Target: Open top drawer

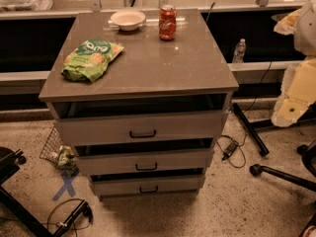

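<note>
Drawers stack three high in the front of a grey, flat-topped bench (148, 68) at the middle of the scene. The top drawer (98, 130), the tallest and widest grey front with a small dark bar handle (143, 134), sits just under the benchtop. A dark gap shows above its front, and what lies inside cannot be seen. It is well apart from the tool (289, 110), the cream-coloured end of a pale robot arm, which hangs at the right edge, beyond the bench's right side and above the speckled floor. The tool touches neither the drawer nor the bench.

On the bench, a shallow white bowl (127, 19) stands at the far edge, showing only its pale inside. A red soda can (167, 22) stands upright just to the right of it. A green snack bag (92, 58) lies flat nearer, on the left side. On the floor to the left, a small wire basket (49, 144) holds a crumpled green packet (63, 158).

Whether the tool is apart or together cannot be told, and it holds nothing that can be made out.
</note>
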